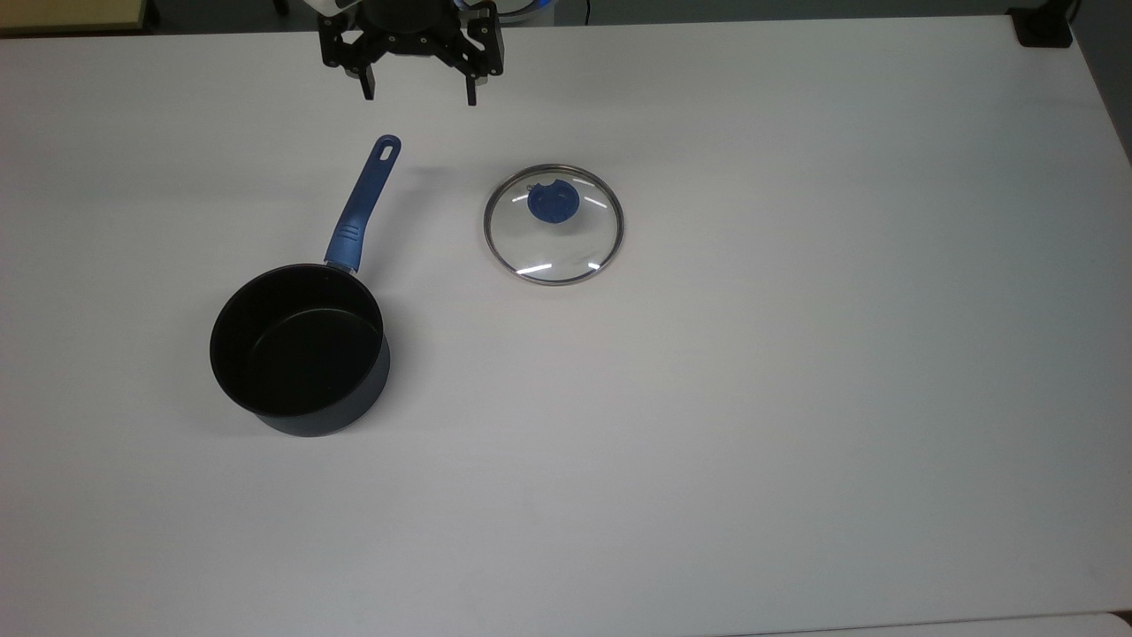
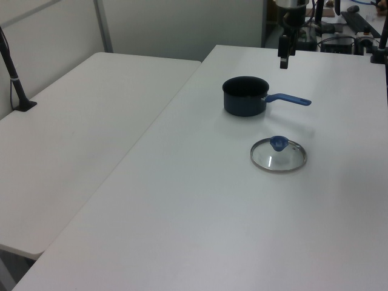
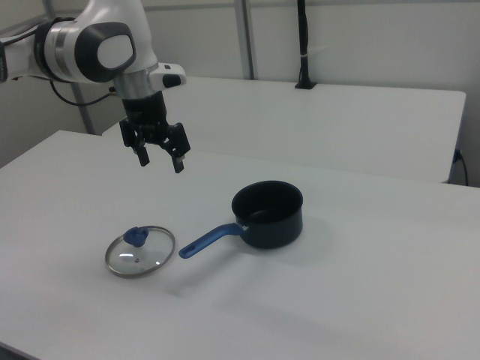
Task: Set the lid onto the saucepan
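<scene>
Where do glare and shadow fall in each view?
Top view: bright streaks of glare cross the glass lid; the saucepan casts a soft shadow toward the top view's right. Left view: faint reflections on the lid. Right view: a pale shadow lies on the white table below the saucepan's handle.

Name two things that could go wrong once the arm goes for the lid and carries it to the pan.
1. The lid lies flat on the table; its small blue knob is the only grip, so the open gripper may slip off.
2. The pan stands apart with its long handle pointing toward the gripper; a low sweep could knock it.
</scene>
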{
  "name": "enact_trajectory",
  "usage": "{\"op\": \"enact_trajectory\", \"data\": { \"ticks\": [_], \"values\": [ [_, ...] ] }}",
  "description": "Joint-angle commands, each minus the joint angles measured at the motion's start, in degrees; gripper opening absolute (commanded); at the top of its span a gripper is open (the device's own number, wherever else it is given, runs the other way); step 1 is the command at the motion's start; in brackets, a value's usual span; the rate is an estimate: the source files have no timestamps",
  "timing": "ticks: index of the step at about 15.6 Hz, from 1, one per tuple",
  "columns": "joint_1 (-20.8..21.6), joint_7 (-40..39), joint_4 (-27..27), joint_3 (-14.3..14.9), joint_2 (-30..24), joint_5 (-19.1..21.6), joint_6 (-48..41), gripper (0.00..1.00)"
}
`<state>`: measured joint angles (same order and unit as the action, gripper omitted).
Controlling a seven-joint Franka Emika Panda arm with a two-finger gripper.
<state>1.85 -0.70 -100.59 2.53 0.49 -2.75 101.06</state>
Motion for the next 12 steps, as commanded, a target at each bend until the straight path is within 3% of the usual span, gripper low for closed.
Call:
{"op": "enact_trajectory", "data": {
  "ticks": [1,12],
  "values": [
    [-0.9,-0.5,0.5,-0.5,-1.0,0.1,-4.4,1.0],
    [-1.0,-1.1,0.5,-0.7,-0.6,0.1,-4.1,1.0]
  ]
}}
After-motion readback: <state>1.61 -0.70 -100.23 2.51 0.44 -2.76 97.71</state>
